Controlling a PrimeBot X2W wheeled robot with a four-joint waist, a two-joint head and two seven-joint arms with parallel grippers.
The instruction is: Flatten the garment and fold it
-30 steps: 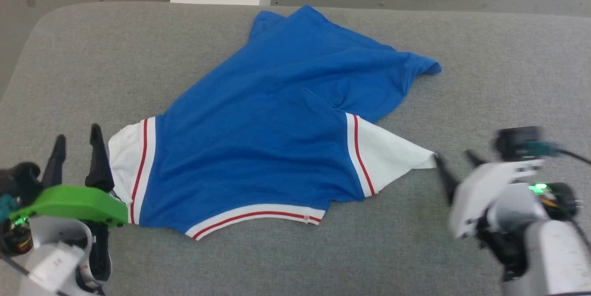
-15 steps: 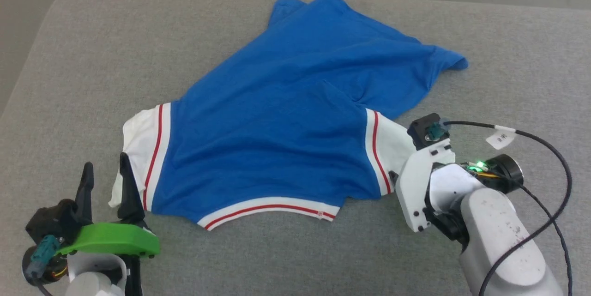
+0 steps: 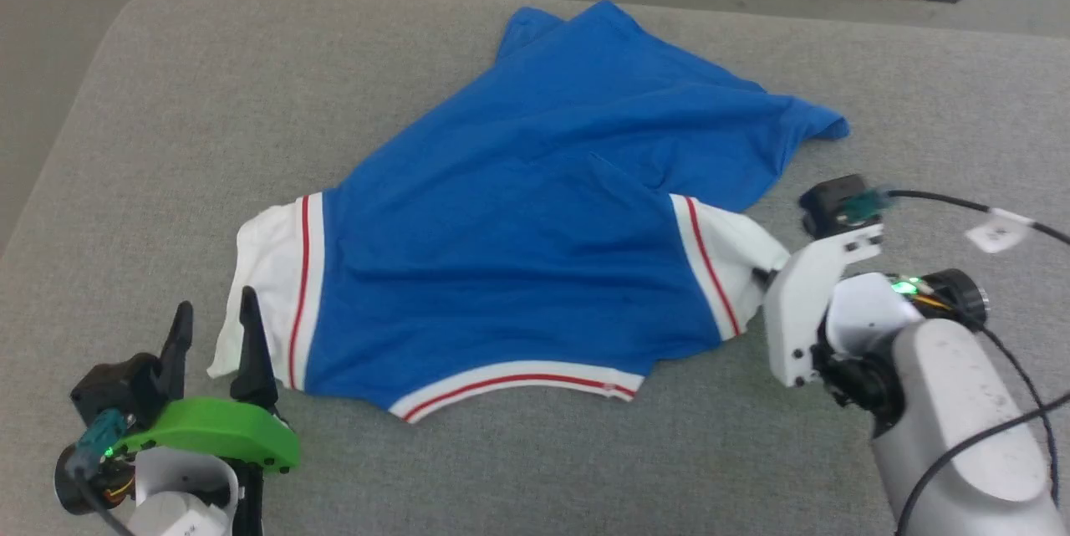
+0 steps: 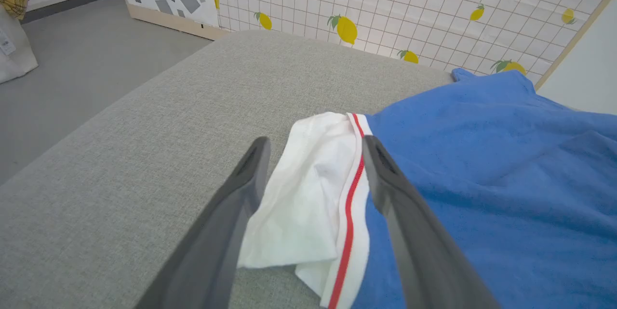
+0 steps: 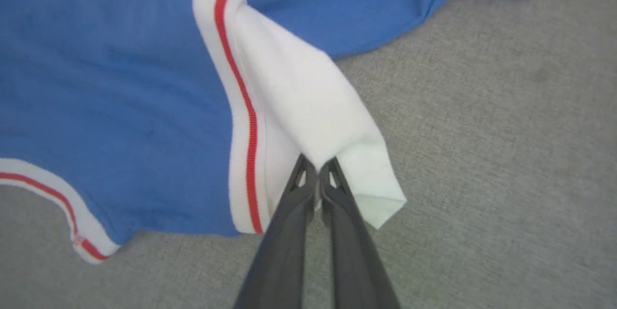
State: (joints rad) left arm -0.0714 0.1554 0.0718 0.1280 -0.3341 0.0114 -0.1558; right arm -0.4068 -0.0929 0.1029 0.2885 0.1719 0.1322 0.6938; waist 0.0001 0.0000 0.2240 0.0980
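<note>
"Shirt [image 3: 535, 252] first: where is it?"

"Spread on the grey table [image 3: 209, 101] in front of me, blue side up and rumpled, with creases running toward the far edge. A white band with a red stripe curves along the near edge."

"And the right claw [image 5: 318, 170]?"

"Clenched. On its wrist camera I see both fingers pinched together on the folded edge of the white sleeve [image 5: 308, 101] on my right. The cloth is bunched into a ridge that leads up to the tips."

"Left claw [image 4: 313, 147]?"

"Released, fingers wide apart. They straddle the other white sleeve [image 4: 308, 193]: one finger is over bare table, the other over the blue just past the red stripe. I cannot tell whether the tips touch the cloth."
</note>
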